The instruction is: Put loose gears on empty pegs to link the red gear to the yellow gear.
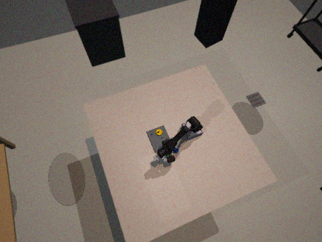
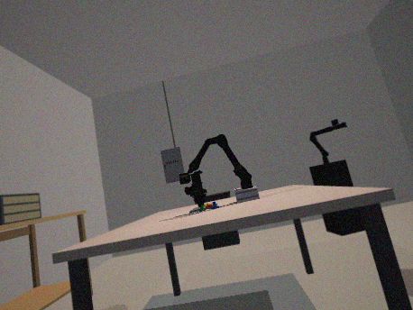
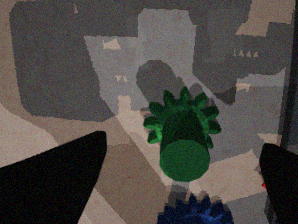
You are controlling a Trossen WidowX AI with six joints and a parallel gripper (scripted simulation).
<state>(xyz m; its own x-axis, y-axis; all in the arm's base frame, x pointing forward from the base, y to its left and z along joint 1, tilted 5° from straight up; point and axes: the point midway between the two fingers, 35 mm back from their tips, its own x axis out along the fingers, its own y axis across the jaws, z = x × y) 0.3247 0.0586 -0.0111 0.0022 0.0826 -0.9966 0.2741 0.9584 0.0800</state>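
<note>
The green gear [image 3: 185,161] [image 1: 168,155] [image 2: 203,208] stands on the table with its round knob up. My gripper [image 3: 182,147] is open. Its fingers are on either side of the green gear, with a gap on both sides. The blue gear [image 3: 196,214] [image 1: 176,150] [image 2: 215,205] stands close beside the green one, partly cut off at the wrist view's bottom edge. The yellow gear [image 1: 159,132] sits on the grey board [image 1: 153,140]. The arm hides part of the board. The red gear cannot be made out from above; a red sliver [image 3: 264,185] shows by the right finger.
The board's edge is close by the right finger. The arm's base [image 1: 195,134] [image 2: 247,194] stands on the table [image 1: 211,169] [image 2: 135,230] beyond the gears. The arm's shadow falls over the green gear's surroundings.
</note>
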